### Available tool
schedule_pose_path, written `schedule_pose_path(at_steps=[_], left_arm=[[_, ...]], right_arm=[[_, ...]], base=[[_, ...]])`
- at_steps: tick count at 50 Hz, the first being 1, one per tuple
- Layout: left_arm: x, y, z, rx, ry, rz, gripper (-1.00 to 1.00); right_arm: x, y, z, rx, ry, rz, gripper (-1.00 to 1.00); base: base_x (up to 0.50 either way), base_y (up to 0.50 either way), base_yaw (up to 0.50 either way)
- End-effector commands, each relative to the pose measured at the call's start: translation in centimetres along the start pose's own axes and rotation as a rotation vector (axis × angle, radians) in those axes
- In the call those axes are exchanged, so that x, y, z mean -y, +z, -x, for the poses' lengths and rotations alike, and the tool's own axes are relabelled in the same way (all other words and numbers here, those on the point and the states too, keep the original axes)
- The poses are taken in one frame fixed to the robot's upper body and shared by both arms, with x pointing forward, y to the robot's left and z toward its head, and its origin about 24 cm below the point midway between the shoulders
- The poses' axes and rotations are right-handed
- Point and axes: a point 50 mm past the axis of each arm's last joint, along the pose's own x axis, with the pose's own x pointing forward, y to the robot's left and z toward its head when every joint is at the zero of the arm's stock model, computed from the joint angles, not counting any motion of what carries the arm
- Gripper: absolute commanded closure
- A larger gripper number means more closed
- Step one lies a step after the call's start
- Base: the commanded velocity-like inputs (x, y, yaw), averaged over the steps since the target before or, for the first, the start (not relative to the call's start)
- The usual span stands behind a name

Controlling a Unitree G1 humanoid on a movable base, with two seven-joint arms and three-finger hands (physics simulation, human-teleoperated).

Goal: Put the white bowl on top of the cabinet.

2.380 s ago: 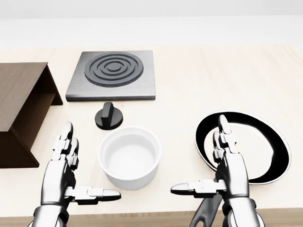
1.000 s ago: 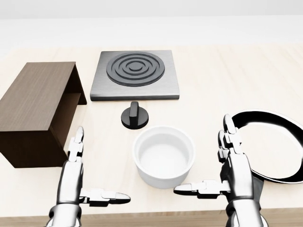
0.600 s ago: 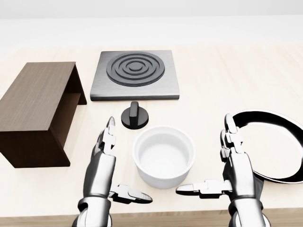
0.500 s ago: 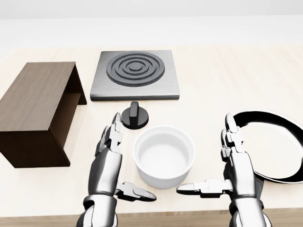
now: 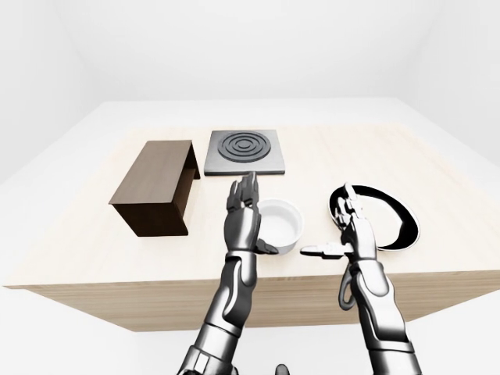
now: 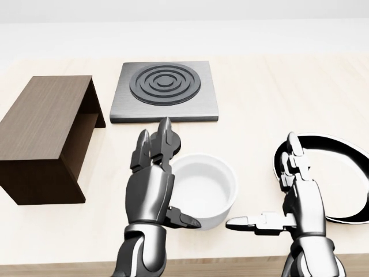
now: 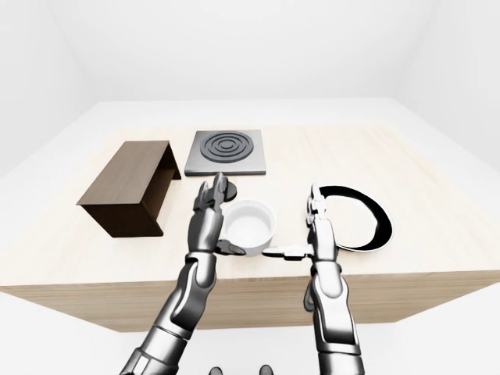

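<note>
Pale wood made up the table (image 6: pixel 277 92) I was working over, with white walls around it in the eye views. Nearest the bottom of the head view, my left hand (image 6: pixel 151 190) stood upright with its fingers spread apart and pointing up, thumb stuck out toward the right, gripping nothing. The white bowl (image 6: pixel 202 189) sat immediately to the right of that hand, its left wall hidden behind the palm; I could not tell whether the palm actually touched it. My right hand (image 6: pixel 297 202) was on the bowl's other side, also splayed wide, fingers up and thumb reaching left toward the bowl without meeting it. So the bowl rested on the table between both hands, held by neither.

Behind the right hand's fingers lay a black pan (image 6: pixel 331 173) with a white inner surface, running off the right edge. Just above the left hand's fingertips, a small black knob (image 6: pixel 176 141) was mostly covered. Higher up sat a grey hob plate (image 6: pixel 166 91) with dark rings. Well to the left of my left hand stood the dark brown cabinet (image 6: pixel 43 124), its top bare.
</note>
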Motion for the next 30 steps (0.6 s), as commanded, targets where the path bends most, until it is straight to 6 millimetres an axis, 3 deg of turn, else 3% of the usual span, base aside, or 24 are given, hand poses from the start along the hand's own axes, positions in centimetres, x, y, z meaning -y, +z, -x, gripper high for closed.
schedule_pose_path(at_steps=[1, 10, 17, 30], left_arm=[[1.2, 0.7, -0.5, 0.044, -0.023, -0.106, -1.0], [2.7, 1.0, 0.2, 0.077, -0.116, -0.195, -1.0], [3.8, 1.8, 2.0, 0.157, -0.233, -0.353, -1.0], [4.4, 1.7, 0.4, 0.158, -0.281, -0.456, -1.0]], right_arm=[[0.7, 0.5, -0.1, 0.008, -0.014, -0.018, -1.0], [1.1, 0.9, -0.1, 0.012, -0.02, -0.028, -1.0], [1.2, 1.0, -0.2, 0.012, -0.025, -0.037, -1.0], [1.3, 1.2, 0.0, 0.018, -0.024, -0.041, -1.0]], base=[[0.0, 0.0, 0.0], [0.0, 0.0, 0.0], [0.0, 0.0, 0.0], [0.0, 0.0, 0.0]])
